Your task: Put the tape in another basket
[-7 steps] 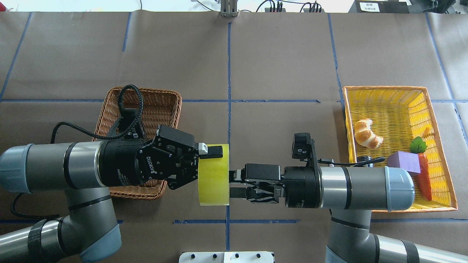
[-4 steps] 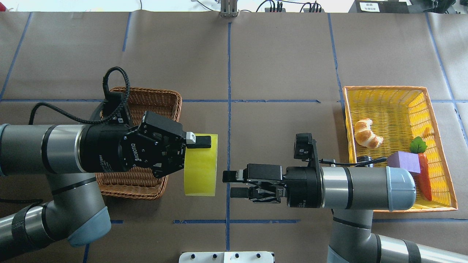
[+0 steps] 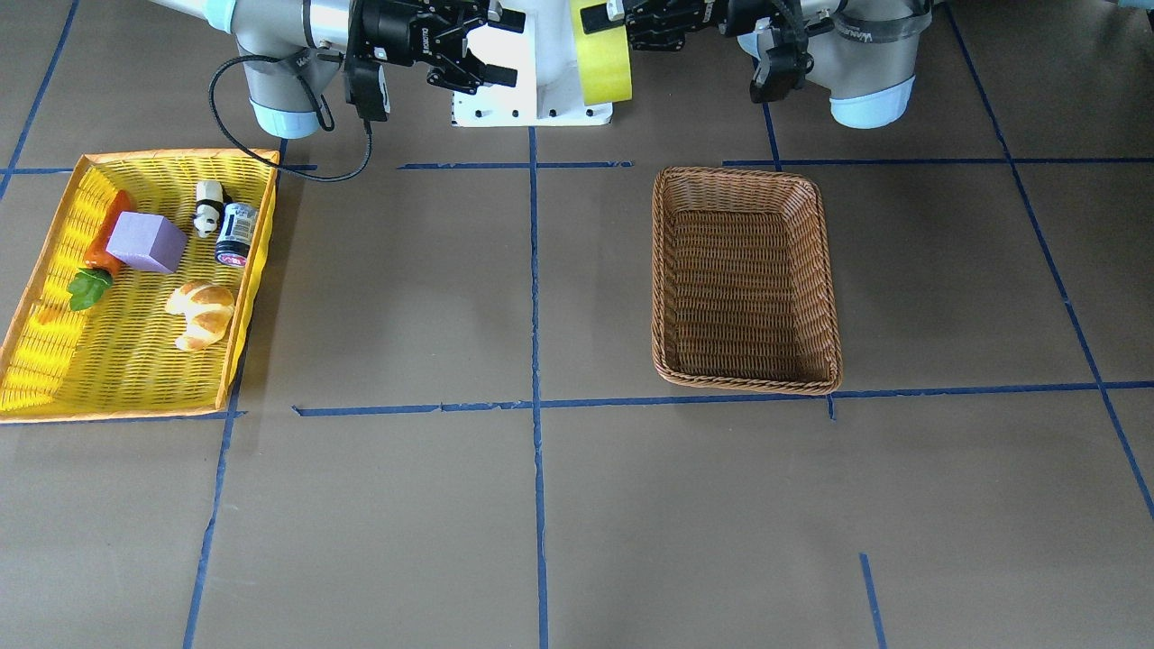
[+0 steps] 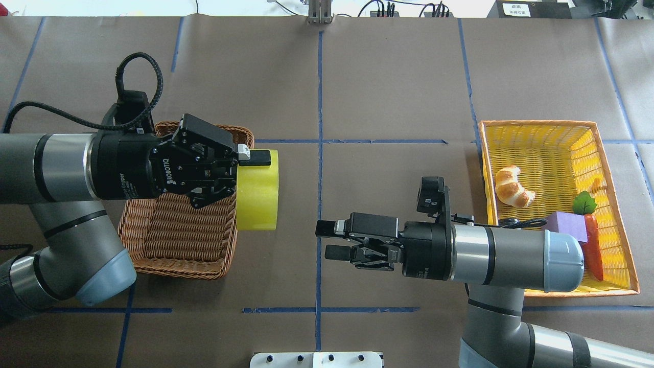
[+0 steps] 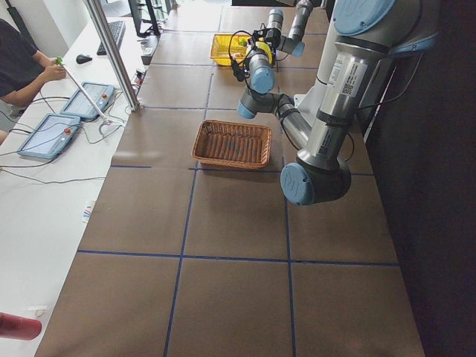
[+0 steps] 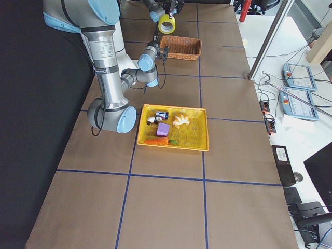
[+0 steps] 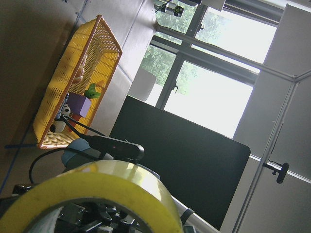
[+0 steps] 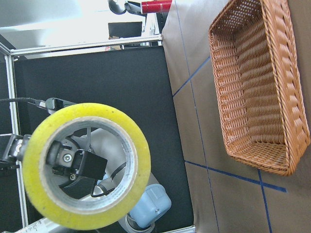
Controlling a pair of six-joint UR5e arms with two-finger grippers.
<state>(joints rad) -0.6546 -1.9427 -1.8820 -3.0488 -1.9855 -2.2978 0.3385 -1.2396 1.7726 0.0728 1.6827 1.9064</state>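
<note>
Overhead exterior view shows the table (image 4: 388, 82) with the brown basket (image 4: 176, 240) at its 9 o'clock side and the yellow basket (image 4: 541, 153) well apart at 3 o'clock.

The tape (image 4: 258, 191) is in the air, off the table, at the 3 o'clock rim of the brown basket and partly over that rim. It stands on edge, with its hole facing 3 o'clock. The left gripper (image 4: 255, 162) is clamped on the wall of the roll. One finger (image 4: 260, 157) lies on the outside, and the right wrist view shows the other finger inside the core. The right gripper (image 4: 329, 240) is spread apart and holds nothing, near the tape at about 4 o'clock from it.

I judge the step in hand to be the carry over the brown basket. To do it well, the left arm should go further toward 9 o'clock until the roll is above the middle of the basket floor, not above the rim. Then it should come down low before the fingers part. A roll released on its edge from high up may bounce or roll out, so tipping it flat first would be safer.
</note>
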